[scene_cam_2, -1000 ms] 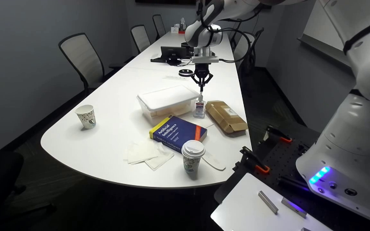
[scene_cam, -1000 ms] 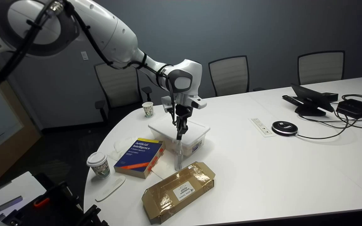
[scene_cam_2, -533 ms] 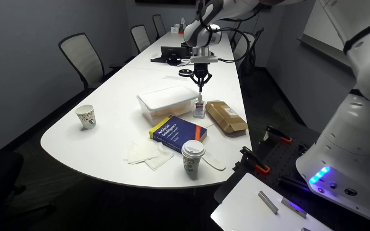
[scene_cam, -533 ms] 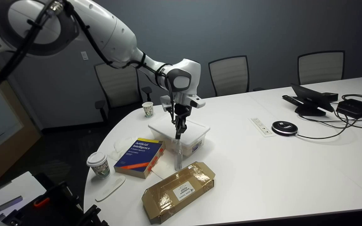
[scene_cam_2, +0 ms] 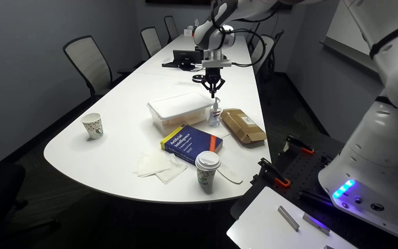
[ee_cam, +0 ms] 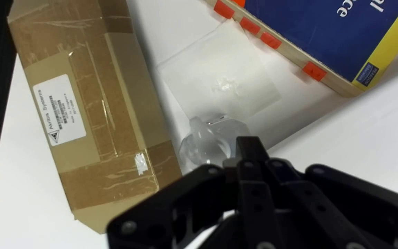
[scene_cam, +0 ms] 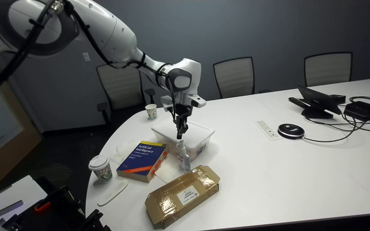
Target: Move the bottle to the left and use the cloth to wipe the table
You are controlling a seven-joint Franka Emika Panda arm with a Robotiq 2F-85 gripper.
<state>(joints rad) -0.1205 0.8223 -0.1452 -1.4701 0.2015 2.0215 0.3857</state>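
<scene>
Turned a little since the earlier frame, the bottle (scene_cam_2: pixel 215 117) stands upright between tub (scene_cam_2: pixel 180 105) and box (scene_cam_2: pixel 241 123), the gripper (scene_cam_2: pixel 212 95) just above, jaws together and empty, so the leftward move and wiping the table (scene_cam_2: pixel 123 135) with the cloth (ee_cam: pixel 219 69) both appear unfinished.

Mesh-backed chairs (scene_cam: pixel 234 77) stand before grey walls (scene_cam: pixel 284 29), with a wooden door (scene_cam: pixel 14 150) and dark floor (scene_cam: pixel 63 163) in an exterior view.

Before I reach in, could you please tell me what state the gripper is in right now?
Gripper: closed, jaws together, holding nothing; the bottle is below their tips.
</scene>
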